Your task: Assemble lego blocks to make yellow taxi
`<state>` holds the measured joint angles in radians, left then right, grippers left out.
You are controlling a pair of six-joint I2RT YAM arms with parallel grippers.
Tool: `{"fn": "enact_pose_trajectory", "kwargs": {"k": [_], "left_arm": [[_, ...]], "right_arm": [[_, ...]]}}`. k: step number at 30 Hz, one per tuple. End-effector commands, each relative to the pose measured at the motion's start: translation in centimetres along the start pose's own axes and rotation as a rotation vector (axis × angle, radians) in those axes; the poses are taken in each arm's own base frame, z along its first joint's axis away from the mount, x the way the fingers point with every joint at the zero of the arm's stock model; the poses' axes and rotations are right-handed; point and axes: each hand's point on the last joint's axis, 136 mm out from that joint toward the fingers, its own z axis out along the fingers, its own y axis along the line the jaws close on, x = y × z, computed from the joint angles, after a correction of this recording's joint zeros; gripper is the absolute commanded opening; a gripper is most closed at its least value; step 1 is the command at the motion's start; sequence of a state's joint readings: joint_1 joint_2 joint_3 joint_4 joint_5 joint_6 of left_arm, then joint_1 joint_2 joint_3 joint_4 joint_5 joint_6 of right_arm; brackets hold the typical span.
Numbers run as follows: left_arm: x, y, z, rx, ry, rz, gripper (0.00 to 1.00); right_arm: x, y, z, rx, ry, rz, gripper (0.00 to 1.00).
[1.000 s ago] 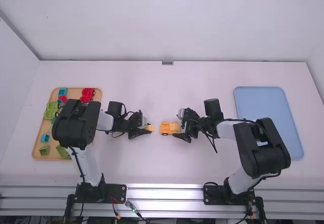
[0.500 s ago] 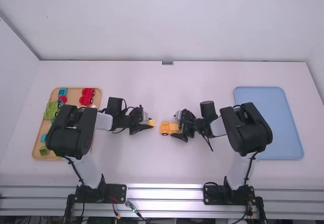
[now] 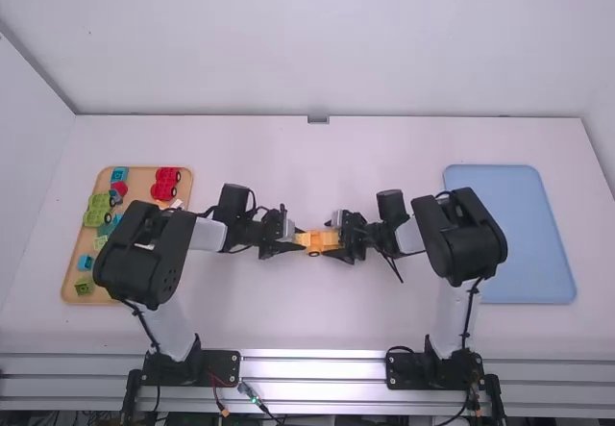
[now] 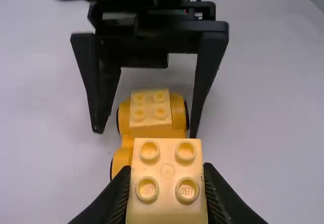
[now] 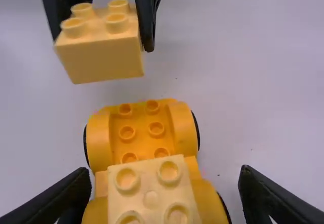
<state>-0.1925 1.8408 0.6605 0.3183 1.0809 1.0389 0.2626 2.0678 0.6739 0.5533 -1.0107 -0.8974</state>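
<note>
Snugly, left gripper [image 3: 300, 241] pinches yellow block [image 4: 167, 193], right gripper [image 3: 332, 238] spread wide.

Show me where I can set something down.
The white table is bare at its far side, from flat tan tray to smooth blue tray, and between orange wheeled toy and silver rail. The blue tray looks free. Crowded: the tan tray, and the toy where left gripper and right gripper meet.

Beyond the table [image 3: 307, 315] — a wall [image 3: 307, 46] (both of them white).
</note>
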Motion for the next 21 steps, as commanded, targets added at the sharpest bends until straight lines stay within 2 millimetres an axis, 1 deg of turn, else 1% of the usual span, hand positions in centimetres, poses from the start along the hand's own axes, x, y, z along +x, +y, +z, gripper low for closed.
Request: {"fn": "enact_pose_trajectory", "kwargs": {"k": [1,5,6,11,15,21], "left_arm": [[-0.4,-1.2,0.7,0.04,-0.025,0.003,0.21],[-0.1,-0.7,1.0,0.019,-0.002,-0.024,0.2],[-0.2,-0.4,1.0,0.009,-0.001,-0.045,0.21],[0.3,-0.4,1.3,0.0,0.03,-0.052,0.21],[0.2,-0.9,1.9,0.021,0.029,-0.043,0.21],[0.8,-0.6,2.6,0.018,0.022,-0.079,0.23]], "right_arm": [[0.6,0.4,0.2,-0.017,0.005,0.02,0.74],[0.9,0.6,0.2,-0.019,0.012,0.016,0.71],[1.0,0.7,0.2,-0.019,0.018,0.022,0.65],[1.3,0.7,0.2,-0.024,0.038,0.039,0.53],[1.3,0.7,0.2,-0.024,0.04,0.043,0.5],[1.2,0.9,0.5,-0.034,0.042,0.039,0.5]]}}
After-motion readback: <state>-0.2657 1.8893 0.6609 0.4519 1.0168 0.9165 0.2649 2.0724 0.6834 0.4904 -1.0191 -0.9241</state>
